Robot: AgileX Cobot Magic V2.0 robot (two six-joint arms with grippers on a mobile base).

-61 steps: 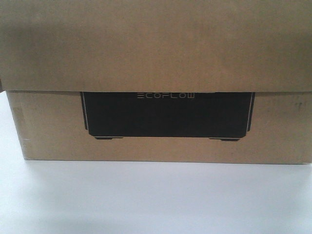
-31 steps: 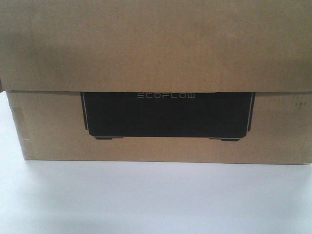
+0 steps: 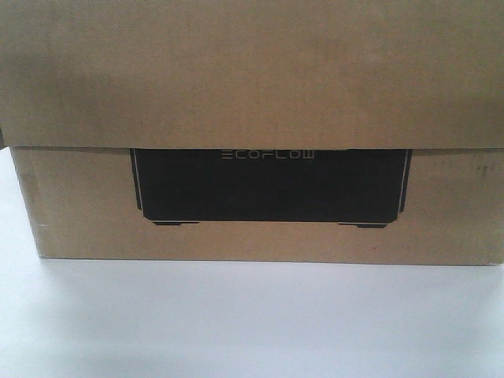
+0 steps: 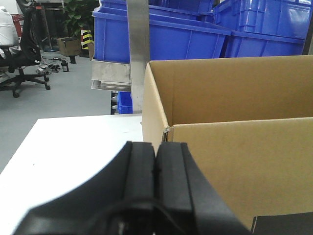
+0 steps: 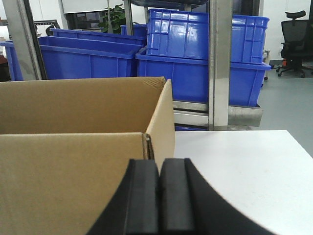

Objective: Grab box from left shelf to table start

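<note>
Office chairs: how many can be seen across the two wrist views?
2. One black chair stands at the far left of the left wrist view; another at the far right of the right wrist view. Others may be hidden behind the blue bins.

The box (image 3: 252, 126) sits on the table (image 3: 252, 323), bins (image 5: 205, 54) behind it.

The left pincer (image 4: 154, 166) fills the bottom of its wrist view, its two black fingers (image 4: 139, 171) pressed flat together along a thin vertical seam with no gap and nothing between them. The right pincer (image 5: 159, 196) looks the same in its own wrist view: both black fingers (image 5: 143, 196) meet along a straight seam, closed on nothing. Each points forward and roughly level, and neither arm nor pincer shows in the front-facing view.
</note>
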